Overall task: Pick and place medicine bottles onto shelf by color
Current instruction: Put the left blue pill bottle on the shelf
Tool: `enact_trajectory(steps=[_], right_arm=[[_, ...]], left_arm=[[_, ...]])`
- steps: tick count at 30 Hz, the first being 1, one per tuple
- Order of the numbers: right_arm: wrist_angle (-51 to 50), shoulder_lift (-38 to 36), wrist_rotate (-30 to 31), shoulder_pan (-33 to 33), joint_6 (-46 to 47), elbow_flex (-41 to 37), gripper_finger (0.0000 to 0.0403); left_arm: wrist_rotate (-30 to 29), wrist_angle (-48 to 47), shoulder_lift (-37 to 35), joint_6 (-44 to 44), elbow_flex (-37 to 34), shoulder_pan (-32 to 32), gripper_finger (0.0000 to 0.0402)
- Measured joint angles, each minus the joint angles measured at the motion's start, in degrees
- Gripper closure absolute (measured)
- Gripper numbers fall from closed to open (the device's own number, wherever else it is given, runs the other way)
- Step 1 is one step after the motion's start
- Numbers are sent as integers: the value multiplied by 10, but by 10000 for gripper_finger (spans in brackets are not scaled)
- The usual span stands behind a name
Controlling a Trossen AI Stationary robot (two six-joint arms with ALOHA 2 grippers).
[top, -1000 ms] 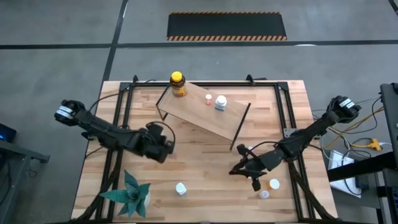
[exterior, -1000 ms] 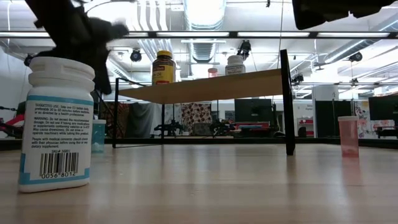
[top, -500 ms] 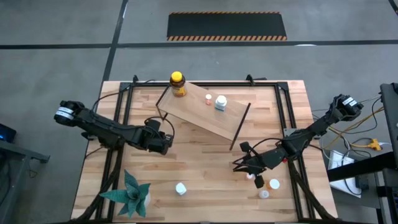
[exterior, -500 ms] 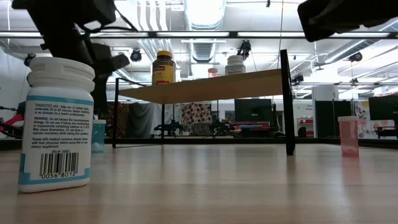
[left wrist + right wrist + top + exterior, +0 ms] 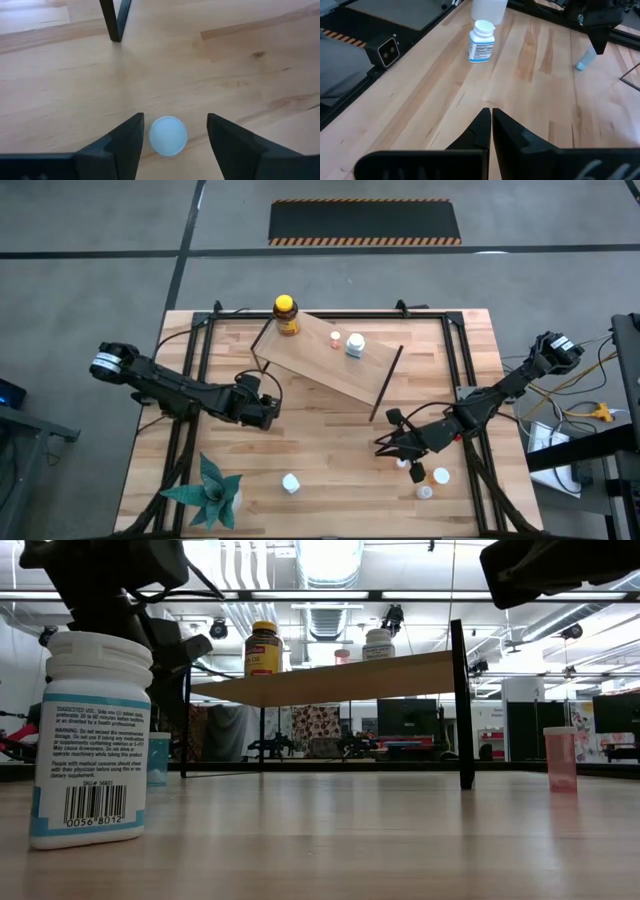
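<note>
A small translucent teal bottle with a pale teal cap (image 5: 168,136) stands upright on the tabletop, just in front of the shelf's leg (image 5: 114,20). My left gripper (image 5: 175,120) is open, one finger on each side of the cap, with a gap showing on both sides; in the high view this gripper (image 5: 264,412) hides the bottle. The shelf (image 5: 330,365) bears an amber bottle with a yellow cap (image 5: 286,315), a white bottle (image 5: 354,345) and a tiny pink-capped one (image 5: 335,338). My right gripper (image 5: 491,112) is shut on nothing above the table's near right part (image 5: 383,447).
A white blue-labelled bottle (image 5: 290,482) stands near the front edge beside the green paper plant (image 5: 210,490). Small bottles (image 5: 440,476) (image 5: 425,492) stand at the front right, close to my right gripper. A pink translucent bottle (image 5: 560,758) shows at the right of the low view.
My left gripper has come down over the teal-capped bottle, drifting slightly toward the shelf, and in the low view its fingers now stand spread apart. The bottle has stayed in place on the table. My right gripper has shifted slightly, shut.
</note>
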Motion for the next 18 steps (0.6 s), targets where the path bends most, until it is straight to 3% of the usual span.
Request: enact_trajectory(steps=[18], right_arm=[[1, 0, 0, 0, 2, 0, 394]], left_arm=[[17, -15, 0, 2, -11, 0, 201]])
